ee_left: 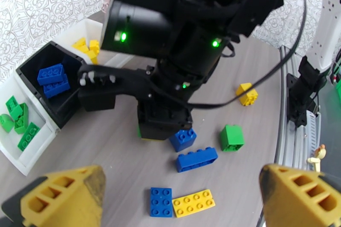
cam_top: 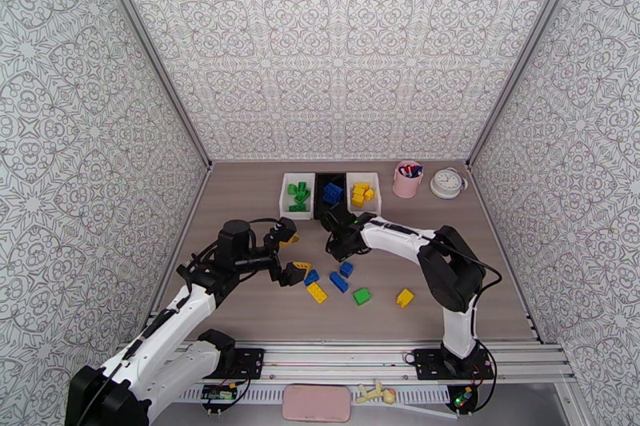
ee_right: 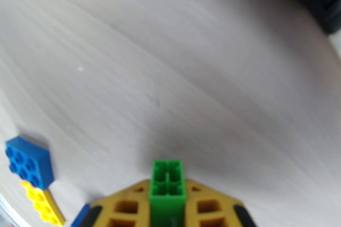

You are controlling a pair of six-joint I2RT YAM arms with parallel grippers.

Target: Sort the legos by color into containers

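Green brick (ee_right: 168, 176) sits clamped between the yellow fingers (ee_right: 128, 208) of the right pincer (cam_top: 339, 242). The jaws are closed on its two flat sides and the hollow underside pokes out past the tips. The grip looks centred. The pincer is low over the table (ee_right: 170, 53).

Straight beyond this pincer is the black bin (ee_left: 70, 108), holding blues. The white bin (cam_top: 286, 194) with the greens is beyond and to its left. Two loose blues (cam_top: 342, 276) lie just on its near side.

The left pincer (ee_left: 181, 181) is spread wide with nothing in it, close on the right pincer's left. A blue (ee_left: 161, 201) and a yellow (ee_left: 194, 202) lie under its gap.

Step in hand, as I judge it: carry the green to the white bin.
- Lift straight up first, high enough to clear the bin walls.
- Swing left across the black bin without dipping.
- Stop over the middle of the greens and lower inside the rim before letting go, so the brick can't bounce out.
- Move slowly; a small brick can twist in the pads.
- Watch the left arm, which is close alongside.
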